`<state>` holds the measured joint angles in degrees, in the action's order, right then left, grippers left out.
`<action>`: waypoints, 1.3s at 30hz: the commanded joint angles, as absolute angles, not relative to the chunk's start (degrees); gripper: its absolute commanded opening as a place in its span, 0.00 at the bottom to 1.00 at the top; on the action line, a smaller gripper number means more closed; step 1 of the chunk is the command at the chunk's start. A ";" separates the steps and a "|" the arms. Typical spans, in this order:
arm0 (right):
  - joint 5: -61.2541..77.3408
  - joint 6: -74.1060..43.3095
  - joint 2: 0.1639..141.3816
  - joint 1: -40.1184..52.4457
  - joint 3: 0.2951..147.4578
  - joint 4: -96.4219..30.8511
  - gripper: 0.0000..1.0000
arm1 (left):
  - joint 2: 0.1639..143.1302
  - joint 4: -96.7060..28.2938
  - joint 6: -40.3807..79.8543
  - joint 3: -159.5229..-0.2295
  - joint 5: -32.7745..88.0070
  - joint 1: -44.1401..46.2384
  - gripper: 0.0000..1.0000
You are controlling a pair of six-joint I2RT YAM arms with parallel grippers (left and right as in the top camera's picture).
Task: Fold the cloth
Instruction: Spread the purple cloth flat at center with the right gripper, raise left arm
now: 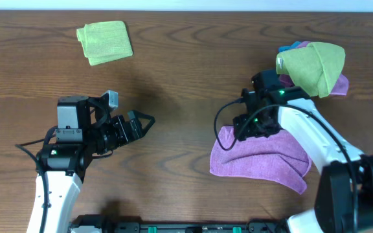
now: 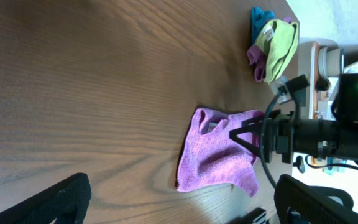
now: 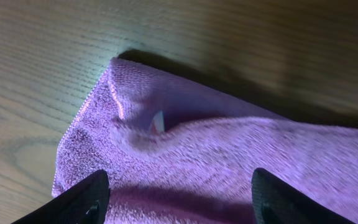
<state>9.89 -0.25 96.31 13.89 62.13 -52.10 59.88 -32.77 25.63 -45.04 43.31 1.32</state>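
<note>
Far left, toward the back edge: a folded lime-green towel (image 1: 105,42), flat on the brown wooden surface (image 1: 186,65), well apart from everything else. Nearer the front, the left gripper (image 1: 142,124), pointed rightward over bare wood, fingers spread wide, clamped on nothing. Right of centre, toward the front: the cloth (image 1: 258,162), lilac-purple, lying rumpled on the surface, partly doubled over itself, edges uneven, one corner trailing toward the front right. From the right wrist view, a raised ridge across the fabric and a small white label (image 3: 158,121) tucked in a crease near the far edge. Directly over the back left part of the cloth, the right gripper (image 1: 250,126), pointed down, fingers (image 3: 79,199) apart above the fabric, nothing pinched between them; touching the cloth or not, impossible to tell. Far right, at the back: a bunched pile of cloths (image 1: 311,65), a green one on top, purple and blue peeking out beneath, just beyond the right arm and apart from the lilac cloth.
</note>
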 commanded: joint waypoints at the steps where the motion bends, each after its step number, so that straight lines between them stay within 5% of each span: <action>1: 12.34 2.68 97.51 15.11 62.11 -51.24 0.73 | 59.99 -32.62 24.38 -45.91 42.87 1.52 0.95; 13: 12.25 2.87 101.49 16.16 62.11 -47.16 0.60 | 59.99 -32.71 24.43 -45.91 42.92 1.52 0.96; 15: 12.25 2.87 101.91 16.16 62.11 -46.65 0.46 | 59.99 -32.73 24.40 -45.91 42.92 1.52 0.96; 19: 12.32 3.33 101.89 16.43 62.19 -44.86 0.01 | 59.99 -32.71 24.40 -45.91 42.89 1.52 0.96; 39: 8.84 -3.20 102.69 28.34 62.92 -11.27 0.01 | 59.99 -33.17 24.21 -45.91 40.51 1.52 0.96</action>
<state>10.39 -0.27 101.65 28.36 62.13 -14.41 59.90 -32.99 25.43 -45.04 41.17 1.32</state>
